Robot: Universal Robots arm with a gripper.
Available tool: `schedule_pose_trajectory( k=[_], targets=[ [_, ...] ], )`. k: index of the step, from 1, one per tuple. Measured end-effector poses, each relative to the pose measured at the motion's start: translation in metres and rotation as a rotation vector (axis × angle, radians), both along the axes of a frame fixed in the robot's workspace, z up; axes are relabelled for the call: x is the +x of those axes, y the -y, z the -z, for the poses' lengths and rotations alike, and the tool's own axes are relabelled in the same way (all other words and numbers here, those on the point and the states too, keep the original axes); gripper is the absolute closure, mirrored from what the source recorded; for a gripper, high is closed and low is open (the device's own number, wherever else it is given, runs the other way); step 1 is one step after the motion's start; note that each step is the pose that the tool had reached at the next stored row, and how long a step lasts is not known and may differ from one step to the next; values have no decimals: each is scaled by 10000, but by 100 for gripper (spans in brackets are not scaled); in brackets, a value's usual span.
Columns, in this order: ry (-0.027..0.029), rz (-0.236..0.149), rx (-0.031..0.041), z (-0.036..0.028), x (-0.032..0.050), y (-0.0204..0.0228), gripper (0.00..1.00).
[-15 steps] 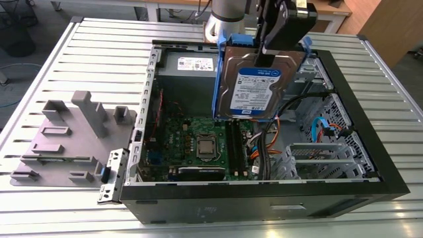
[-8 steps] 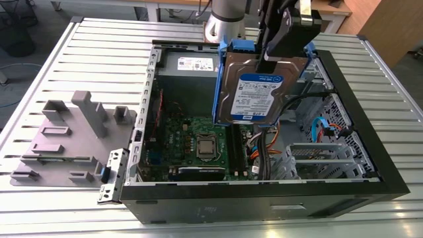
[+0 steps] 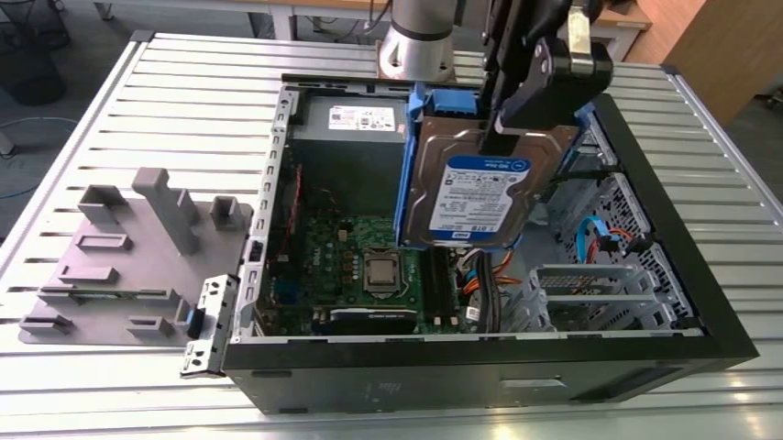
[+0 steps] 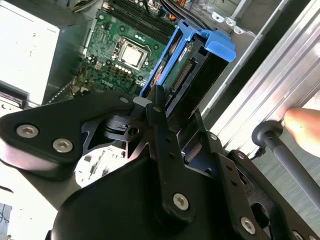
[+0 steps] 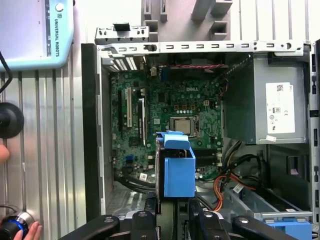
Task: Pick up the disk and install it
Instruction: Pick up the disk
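Fingers (image 4: 161, 120) clamped shut, and I've got the hard drive (image 3: 483, 188) hanging below them, long axis down toward the computer case (image 3: 490, 385).

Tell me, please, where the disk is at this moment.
In the exterior view the disk hangs in the claw above the open computer case, to the exterior view's right of the grey power supply box and over the motherboard.

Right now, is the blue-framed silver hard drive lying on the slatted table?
No, the hard drive is held up over the open black computer case.
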State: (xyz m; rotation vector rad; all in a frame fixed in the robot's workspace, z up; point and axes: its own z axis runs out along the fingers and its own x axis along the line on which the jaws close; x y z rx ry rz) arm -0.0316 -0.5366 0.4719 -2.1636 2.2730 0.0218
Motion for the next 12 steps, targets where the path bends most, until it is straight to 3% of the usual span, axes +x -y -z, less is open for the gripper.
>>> schedule_pose_trajectory(
  k=[11,12],
  targets=[
    [0,1,1,1,0,220,65],
    [0,0,0,0,0,256,65]
  ],
)
